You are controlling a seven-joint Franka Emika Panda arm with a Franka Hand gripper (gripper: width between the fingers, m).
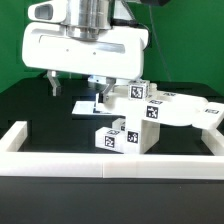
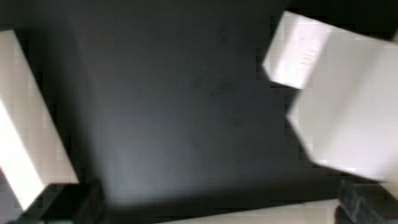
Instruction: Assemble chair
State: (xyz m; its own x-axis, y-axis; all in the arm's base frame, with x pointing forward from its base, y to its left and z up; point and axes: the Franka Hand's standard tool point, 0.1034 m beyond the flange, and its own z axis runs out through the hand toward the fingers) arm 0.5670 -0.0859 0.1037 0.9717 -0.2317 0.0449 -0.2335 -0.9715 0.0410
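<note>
Black tabletop (image 1: 40, 125), chair parts (image 1: 135, 118) just below the wide-open, empty tool (image 1: 76, 92), toward the exterior view's right.

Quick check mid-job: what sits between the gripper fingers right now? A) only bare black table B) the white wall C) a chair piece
A: in the wrist view the gripper stands open with only black table between its fingers; the chair pieces lie off to the side.
</note>
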